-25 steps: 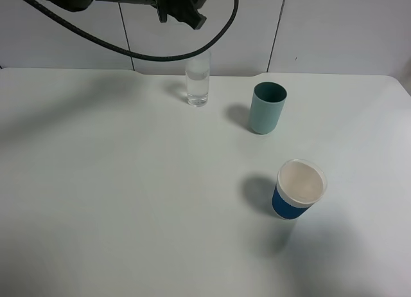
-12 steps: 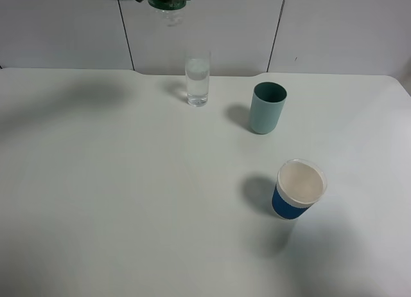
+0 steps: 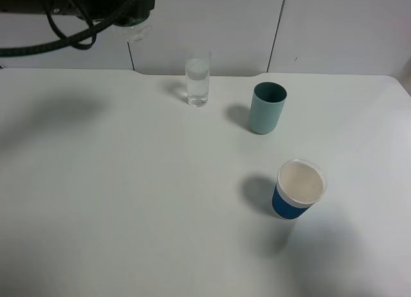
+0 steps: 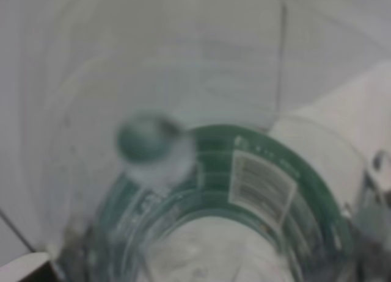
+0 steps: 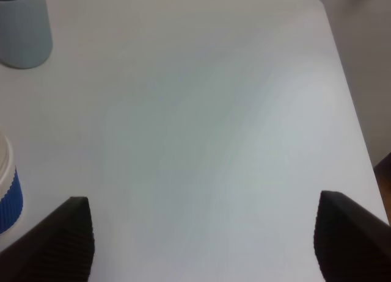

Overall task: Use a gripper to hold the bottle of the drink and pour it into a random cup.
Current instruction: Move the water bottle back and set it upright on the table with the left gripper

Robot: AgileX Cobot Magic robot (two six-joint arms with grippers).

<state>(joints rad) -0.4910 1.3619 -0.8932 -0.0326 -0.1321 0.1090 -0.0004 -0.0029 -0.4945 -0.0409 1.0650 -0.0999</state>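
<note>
Aloft, bottle (image 3: 133, 28) left of glass (image 3: 198, 80), teal cup (image 3: 267, 108), paper cup (image 3: 298, 189) standing clear

The bottle (image 3: 133, 27) hangs high, left of the cup (image 3: 198, 81).

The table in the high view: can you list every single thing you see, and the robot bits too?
table: one, white, fills most of the view.
tall glass: one, clear, at the far edge near the wall.
teal cup: one, teal-green, right of the glass and a little nearer.
paper cup: one, white with a blue sleeve, nearest, right of the middle.
bottle: one, clear with a green label, up in the air at the top left.
left gripper: one, on a dark arm with black cables, holding the bottle.
right gripper: one, dark fingers, open over bare table.
</note>
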